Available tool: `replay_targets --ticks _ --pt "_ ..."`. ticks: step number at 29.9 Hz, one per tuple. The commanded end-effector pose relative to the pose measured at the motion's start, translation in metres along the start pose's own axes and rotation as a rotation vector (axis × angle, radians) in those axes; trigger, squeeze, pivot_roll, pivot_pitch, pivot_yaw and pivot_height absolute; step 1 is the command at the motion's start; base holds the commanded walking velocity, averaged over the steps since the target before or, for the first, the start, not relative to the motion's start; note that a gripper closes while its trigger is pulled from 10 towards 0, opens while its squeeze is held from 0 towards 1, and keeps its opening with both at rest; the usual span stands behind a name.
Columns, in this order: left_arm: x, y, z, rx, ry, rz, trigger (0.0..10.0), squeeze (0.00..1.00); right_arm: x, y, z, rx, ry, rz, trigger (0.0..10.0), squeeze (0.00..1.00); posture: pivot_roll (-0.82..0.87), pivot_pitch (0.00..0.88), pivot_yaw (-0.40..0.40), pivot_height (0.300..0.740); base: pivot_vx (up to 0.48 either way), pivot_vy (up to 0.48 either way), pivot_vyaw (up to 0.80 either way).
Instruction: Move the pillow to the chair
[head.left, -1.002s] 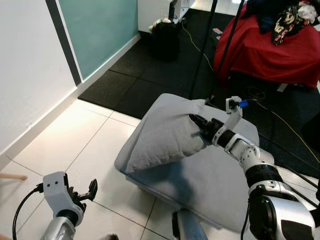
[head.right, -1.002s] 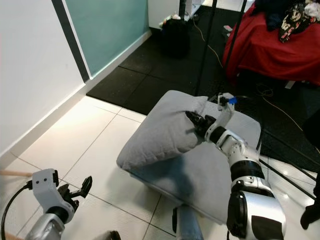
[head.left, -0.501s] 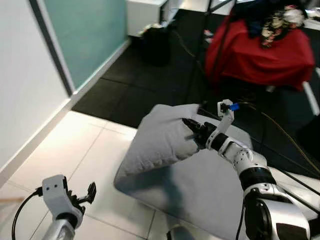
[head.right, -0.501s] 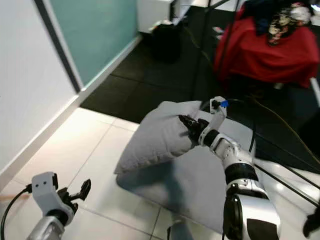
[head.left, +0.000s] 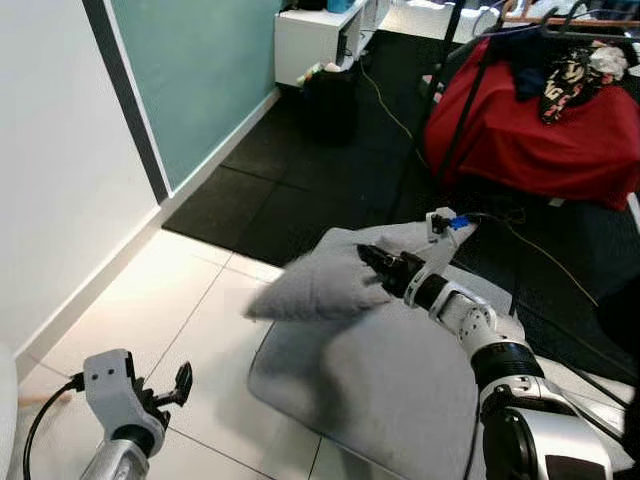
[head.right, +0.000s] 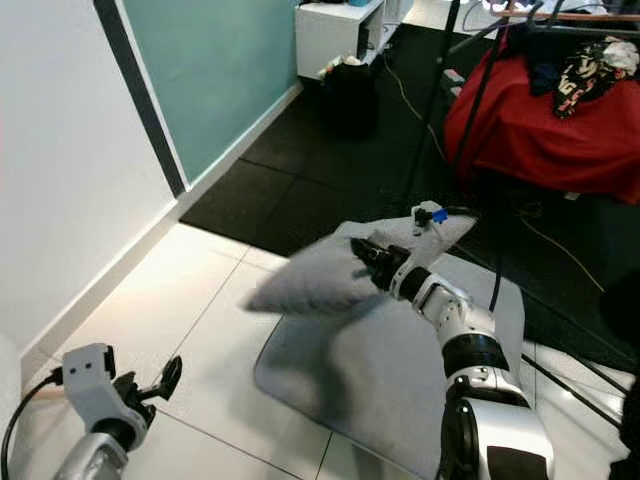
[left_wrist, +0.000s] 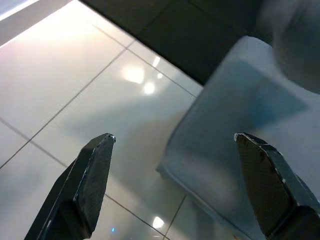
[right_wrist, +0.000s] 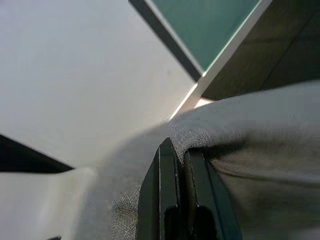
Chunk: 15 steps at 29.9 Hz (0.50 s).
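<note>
The right gripper (head.left: 368, 262) is reaching forward over the far part of the large grey chair, with its jaws pinched tight on a fold of the grey pillow (head.left: 310, 290); in the right wrist view the two black fingers (right_wrist: 172, 200) are lying nearly together with the fabric bunched against them. The pillow is hanging lifted off the chair, looking blurred, and stretching from the gripper toward the robot's left, out past the chair's left edge and above the white tile floor (head.left: 150, 300). The chair is standing where the white tiles are meeting the black mat floor (head.left: 290, 170). The left gripper (head.left: 165, 385) is sitting high over the tiles, well apart from the pillow, with its jaws standing wide open and holding nothing. Beyond the chair, a red cloth (head.left: 540, 140) with dark garments piled on it is draping over something on the black mat.
</note>
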<state>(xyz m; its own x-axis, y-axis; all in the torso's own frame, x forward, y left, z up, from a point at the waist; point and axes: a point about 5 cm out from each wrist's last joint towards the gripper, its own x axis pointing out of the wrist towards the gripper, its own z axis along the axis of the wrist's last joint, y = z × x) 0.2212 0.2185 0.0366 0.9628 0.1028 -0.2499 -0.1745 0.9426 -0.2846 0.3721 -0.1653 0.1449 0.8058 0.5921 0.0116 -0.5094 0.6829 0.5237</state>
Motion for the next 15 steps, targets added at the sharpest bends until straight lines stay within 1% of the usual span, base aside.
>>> replay_targets --ticks 1,4,7,11,12,13,15 --pt "-0.003 0.003 -0.008 0.003 0.029 0.007 10.0 0.00 0.002 0.007 0.011 -0.057 -0.059 0.034 10.0 0.00 -0.11 0.078 -0.025 0.739 0.000 0.000 0.00" --pt "-0.003 0.003 -0.008 0.011 0.031 0.002 10.0 0.00 0.006 0.013 0.007 -0.121 -0.028 0.057 10.0 0.00 -0.11 0.076 -0.024 0.739 0.000 -0.480 0.53" --pt "-0.002 0.004 -0.007 0.008 0.025 0.012 10.0 0.00 0.007 0.015 0.007 -0.130 -0.022 0.065 10.0 0.00 -0.11 0.075 -0.025 0.739 0.000 0.000 0.77" --pt "-0.001 0.005 -0.005 -0.006 0.010 0.022 10.0 0.00 0.008 0.021 0.006 -0.138 -0.019 0.106 10.0 0.00 -0.11 0.073 -0.024 0.739 0.000 0.000 0.77" --pt "-0.001 0.005 -0.005 -0.007 0.007 0.025 10.0 0.00 0.009 0.025 0.005 -0.153 -0.010 0.141 10.0 0.00 -0.11 0.072 -0.024 0.739 0.000 0.000 0.77" --pt "-0.001 0.005 -0.005 -0.007 0.007 0.025 10.0 0.00 0.009 0.025 0.005 -0.153 -0.010 0.141 10.0 0.00 -0.11 0.072 -0.024 0.739 0.000 0.000 0.77" --pt "-0.001 0.006 -0.004 -0.008 0.004 0.029 10.0 0.00 0.010 0.031 0.003 -0.172 0.002 0.184 10.0 0.00 -0.11 0.072 -0.024 0.739 0.000 0.000 0.77"
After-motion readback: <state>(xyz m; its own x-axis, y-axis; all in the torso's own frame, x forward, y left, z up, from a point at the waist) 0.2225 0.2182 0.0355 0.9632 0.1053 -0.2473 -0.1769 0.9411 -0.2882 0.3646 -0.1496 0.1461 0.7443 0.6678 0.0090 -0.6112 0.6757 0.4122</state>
